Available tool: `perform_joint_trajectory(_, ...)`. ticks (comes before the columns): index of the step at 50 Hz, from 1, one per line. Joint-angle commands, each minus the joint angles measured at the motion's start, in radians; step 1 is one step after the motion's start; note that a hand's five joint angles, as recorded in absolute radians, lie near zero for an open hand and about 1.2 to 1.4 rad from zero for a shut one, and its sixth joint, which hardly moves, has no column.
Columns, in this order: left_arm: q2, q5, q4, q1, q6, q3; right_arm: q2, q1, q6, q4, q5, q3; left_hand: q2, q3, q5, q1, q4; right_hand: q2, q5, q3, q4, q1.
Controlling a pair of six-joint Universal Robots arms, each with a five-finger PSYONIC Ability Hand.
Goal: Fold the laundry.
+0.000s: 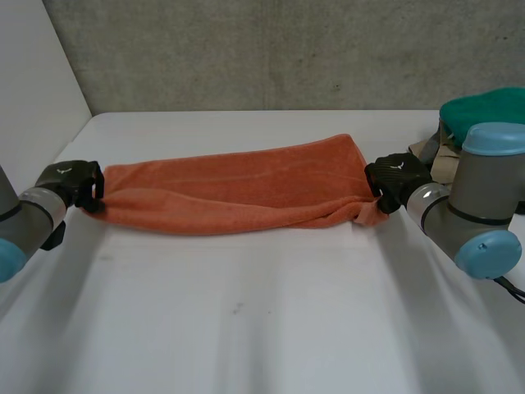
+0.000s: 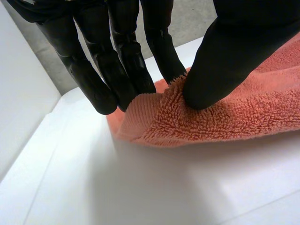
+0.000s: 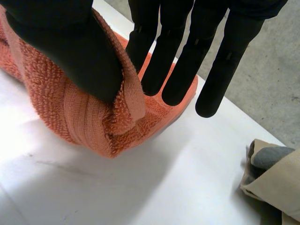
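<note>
Hands first, head view: our left hand [image 1: 72, 182] holds the left end of the orange towel [image 1: 238, 189] and our right hand [image 1: 396, 176] holds the right end. The towel lies stretched between them on the desk [image 1: 246, 328], toward its far side, and appears doubled lengthwise. A green cloth [image 1: 484, 111] and a beige cloth [image 1: 435, 156] lie beside the right arm. This view gives the span but not the depth of either hold.

Left wrist view: the left hand [image 2: 225, 61] pinches a towel [image 2: 225, 122] corner between thumb and straight fingers. We judge the bite shallow and close to the hem, so a quick lift could pull it free.

Right wrist view: the right hand [image 3: 70, 47] pinches a bunched end of the towel [image 3: 79, 117], thumb on top. We expect that bunching to risk a crooked fold. The beige cloth [image 3: 276, 178] lies near, and a wide swing might snag it.
</note>
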Motion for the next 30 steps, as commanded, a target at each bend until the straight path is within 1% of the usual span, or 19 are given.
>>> perform_joint_trajectory(1,0.088,-0.038,-0.055,0.010,0.009,-0.079,-0.044,-0.003,-0.035,0.167,-0.006,0.006,0.200,0.214,0.239,0.241,0.202,0.214,0.232,0.206,0.199,0.260)
perform_joint_trajectory(4,0.130,-0.040,-0.089,0.015,0.064,-0.125,-0.072,-0.017,-0.092,0.259,-0.008,0.011,0.200,0.214,0.239,0.241,0.202,0.214,0.232,0.206,0.199,0.260)
perform_joint_trajectory(5,0.147,-0.043,-0.111,0.016,0.113,-0.150,-0.078,-0.027,-0.129,0.296,-0.009,0.013,0.200,0.214,0.239,0.241,0.202,0.214,0.232,0.206,0.199,0.260)
perform_joint_trajectory(7,0.167,-0.047,-0.135,0.013,0.170,-0.174,-0.083,-0.037,-0.173,0.331,-0.015,0.013,0.200,0.214,0.239,0.241,0.202,0.214,0.232,0.206,0.199,0.260)
perform_joint_trajectory(8,0.183,-0.049,-0.149,0.013,0.231,-0.200,-0.084,-0.043,-0.222,0.363,-0.020,0.014,0.200,0.214,0.239,0.241,0.202,0.214,0.232,0.206,0.199,0.260)
perform_joint_trajectory(10,0.196,-0.043,-0.160,0.008,0.288,-0.216,-0.084,-0.046,-0.253,0.382,-0.023,0.020,0.200,0.214,0.239,0.241,0.202,0.214,0.232,0.206,0.199,0.260)
perform_joint_trajectory(11,0.203,-0.043,-0.157,-0.002,0.334,-0.219,-0.086,-0.043,-0.276,0.388,-0.025,0.028,0.168,0.182,0.207,0.210,0.171,0.214,0.232,0.206,0.199,0.260)
perform_joint_trajectory(13,0.207,-0.049,-0.149,-0.025,0.372,-0.214,-0.084,-0.044,-0.284,0.382,-0.025,0.034,-0.361,-0.347,-0.322,-0.319,-0.358,0.214,0.232,0.206,0.199,0.260)
perform_joint_trajectory(14,0.204,-0.050,-0.140,-0.054,0.395,-0.201,-0.084,-0.041,-0.284,0.368,-0.023,0.040,-0.788,-0.774,-0.749,-0.746,-0.785,0.214,0.232,0.206,0.199,0.260)
perform_joint_trajectory(15,0.202,-0.052,-0.132,-0.068,0.400,-0.191,-0.083,-0.038,-0.284,0.361,-0.023,0.045,-0.914,-0.900,-0.875,-0.873,-0.912,0.214,0.232,0.206,0.199,0.260)
perform_joint_trajectory(16,0.201,-0.053,-0.122,-0.082,0.398,-0.182,-0.081,-0.034,-0.282,0.351,-0.021,0.048,-0.971,-0.957,-0.931,-0.929,-0.968,0.214,0.232,0.206,0.199,0.260)
perform_joint_trajectory(19,0.181,-0.076,-0.074,-0.130,0.368,-0.124,-0.084,-0.015,-0.275,0.312,-0.015,0.062,-1.015,-1.001,-0.976,-0.974,-1.013,0.214,0.232,0.206,0.199,0.260)
perform_joint_trajectory(23,0.132,-0.119,-0.042,-0.185,0.303,-0.023,-0.092,-0.004,-0.264,0.273,-0.008,0.079,-0.992,-0.978,-0.953,-0.950,-0.989,0.214,0.232,0.206,0.199,0.260)
perform_joint_trajectory(27,0.047,-0.135,-0.068,-0.222,0.265,0.085,-0.106,-0.001,-0.256,0.252,-0.006,0.094,-0.869,-0.855,-0.829,-0.827,-0.866,0.214,0.232,0.206,0.199,0.260)
perform_joint_trajectory(30,-0.039,-0.138,-0.134,-0.235,0.267,0.164,-0.107,-0.003,-0.252,0.244,-0.006,0.100,-0.752,-0.737,-0.712,-0.710,-0.749,0.214,0.232,0.206,0.199,0.260)
